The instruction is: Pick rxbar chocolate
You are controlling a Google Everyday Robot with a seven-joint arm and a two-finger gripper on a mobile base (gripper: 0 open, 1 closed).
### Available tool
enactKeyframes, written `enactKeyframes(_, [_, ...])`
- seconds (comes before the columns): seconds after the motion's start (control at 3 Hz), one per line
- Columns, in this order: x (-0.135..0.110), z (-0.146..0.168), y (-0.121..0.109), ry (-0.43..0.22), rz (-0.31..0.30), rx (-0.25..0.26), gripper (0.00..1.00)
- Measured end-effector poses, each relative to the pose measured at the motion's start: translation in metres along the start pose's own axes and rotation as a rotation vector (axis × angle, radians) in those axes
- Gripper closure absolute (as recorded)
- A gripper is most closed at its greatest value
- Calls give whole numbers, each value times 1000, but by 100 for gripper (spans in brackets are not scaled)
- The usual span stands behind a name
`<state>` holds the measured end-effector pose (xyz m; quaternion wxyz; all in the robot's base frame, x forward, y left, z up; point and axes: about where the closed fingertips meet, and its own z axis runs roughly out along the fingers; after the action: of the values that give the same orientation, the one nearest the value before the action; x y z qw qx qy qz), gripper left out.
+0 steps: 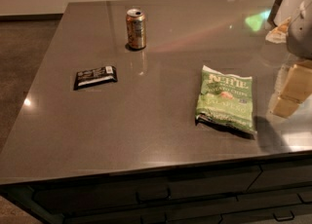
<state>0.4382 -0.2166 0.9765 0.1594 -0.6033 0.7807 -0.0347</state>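
The rxbar chocolate [95, 76] is a small flat black wrapper with white lettering. It lies on the left part of the dark grey counter [146, 130], in front and to the left of the bronze drink can. My gripper [291, 94] is at the right edge of the view, hanging over the counter's right side. It is to the right of the green chip bag and far from the bar. It holds nothing that I can see.
A bronze drink can [136, 28] stands upright at the back centre. A green chip bag [226, 99] lies flat right of centre. White arm parts [297, 4] fill the top right corner. The counter's left edge drops to the floor [19, 62]. Drawers [156, 196] run below the front edge.
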Motion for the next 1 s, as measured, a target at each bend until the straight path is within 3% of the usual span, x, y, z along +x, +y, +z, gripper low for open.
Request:
enactKeyframes(0.33, [-4,-1,-2,-10,-4,6,0])
enactKeyframes(1.0, [-71,23,-19,-84,-137,-15,0])
